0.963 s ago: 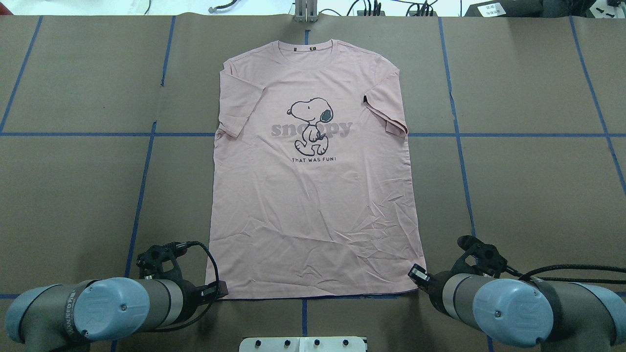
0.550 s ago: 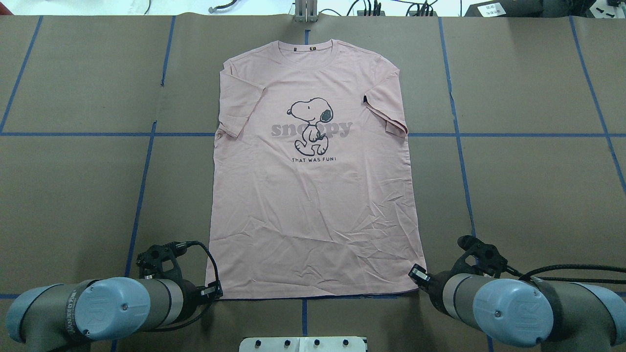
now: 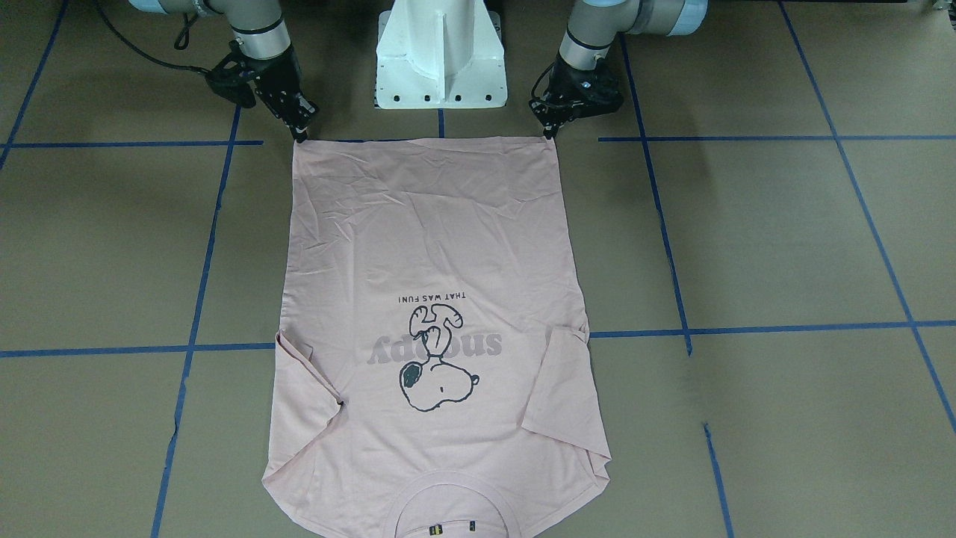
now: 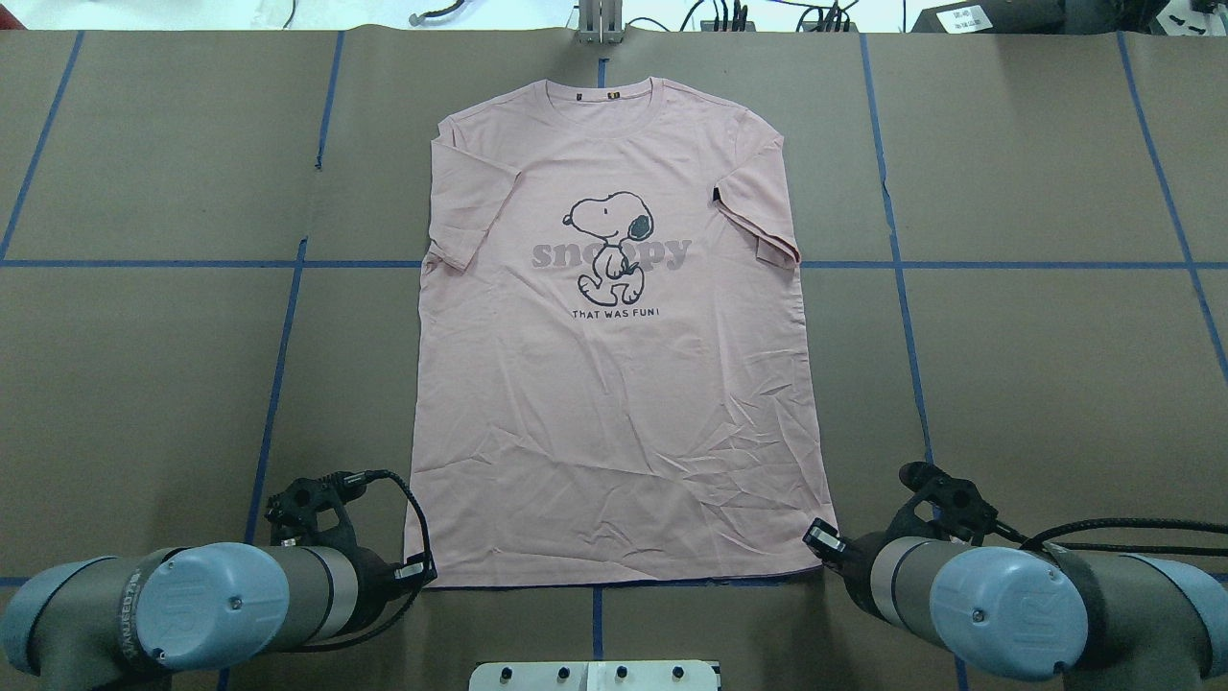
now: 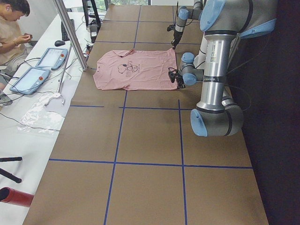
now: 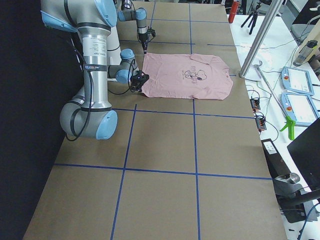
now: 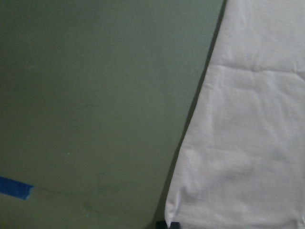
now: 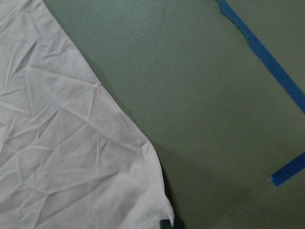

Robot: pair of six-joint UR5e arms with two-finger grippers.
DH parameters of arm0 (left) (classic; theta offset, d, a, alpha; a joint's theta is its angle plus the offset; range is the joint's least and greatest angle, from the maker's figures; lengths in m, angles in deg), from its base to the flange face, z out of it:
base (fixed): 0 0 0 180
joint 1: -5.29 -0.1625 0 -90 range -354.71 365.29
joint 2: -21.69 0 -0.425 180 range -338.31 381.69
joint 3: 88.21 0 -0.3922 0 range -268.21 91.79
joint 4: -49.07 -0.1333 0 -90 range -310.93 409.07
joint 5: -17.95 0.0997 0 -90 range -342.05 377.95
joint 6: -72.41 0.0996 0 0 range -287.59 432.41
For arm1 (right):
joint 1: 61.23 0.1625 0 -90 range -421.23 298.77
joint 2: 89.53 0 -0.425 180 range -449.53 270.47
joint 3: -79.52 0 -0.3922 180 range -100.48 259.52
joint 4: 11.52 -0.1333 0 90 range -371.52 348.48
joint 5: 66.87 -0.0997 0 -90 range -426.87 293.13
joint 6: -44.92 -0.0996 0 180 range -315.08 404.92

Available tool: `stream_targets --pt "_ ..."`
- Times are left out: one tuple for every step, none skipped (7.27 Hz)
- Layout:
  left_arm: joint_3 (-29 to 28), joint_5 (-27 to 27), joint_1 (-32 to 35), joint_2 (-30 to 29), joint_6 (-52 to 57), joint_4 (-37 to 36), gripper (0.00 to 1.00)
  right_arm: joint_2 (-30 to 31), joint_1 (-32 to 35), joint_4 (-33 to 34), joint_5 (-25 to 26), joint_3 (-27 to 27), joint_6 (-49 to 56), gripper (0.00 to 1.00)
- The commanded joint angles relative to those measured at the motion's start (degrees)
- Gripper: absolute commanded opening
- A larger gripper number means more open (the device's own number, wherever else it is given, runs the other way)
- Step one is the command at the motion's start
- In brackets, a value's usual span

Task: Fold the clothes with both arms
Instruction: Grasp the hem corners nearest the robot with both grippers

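Overhead: the T-shirt (image 4: 614, 384) lies flat, print up, hem near; the left gripper (image 4: 424, 572) and right gripper (image 4: 817, 539) sit at its two hem corners. Front-facing: both touch cloth, but I cannot tell whether either has pinched it. Wrist views: the corners meet the jaws, so catch both layers and lift evenly together.

table (image 4: 144, 384): brown | blue tape (image 4: 1055, 265) grid | white pedestal (image 3: 441, 60) | metal pole (image 5: 71, 33) | two tablets (image 5: 28, 79) | seated person (image 5: 10, 28)
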Motion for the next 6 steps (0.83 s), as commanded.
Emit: stream_targets --pt "4.32 -0.29 0.08 1.13 -0.82 -0.35 0.00 3.20 -2.13 -0.05 -0.07 3.16 0.16 0.00" --pt "8.00 -0.12 -0.88 3.65 -1.09 -4.00 0.00 5.06 -4.33 -0.05 -0.07 5.88 0.16 0.00" --pt "11.34 -0.29 -1.32 4.55 -2.83 -5.78 0.00 5.68 -6.00 0.04 -0.07 7.30 0.08 0.00" --pt "12.68 -0.64 -1.85 4.12 -2.67 -9.02 0.00 6.56 -6.89 0.04 -0.16 9.40 -0.10 0.00" --pt "14.26 -0.64 -1.51 3.16 -3.02 -9.57 0.00 8.48 -6.72 0.04 0.27 13.51 -0.28 0.00" --pt "13.40 -0.47 -1.50 2.98 -2.50 -9.58 0.00 8.07 -3.50 0.04 0.45 13.90 0.25 0.00"
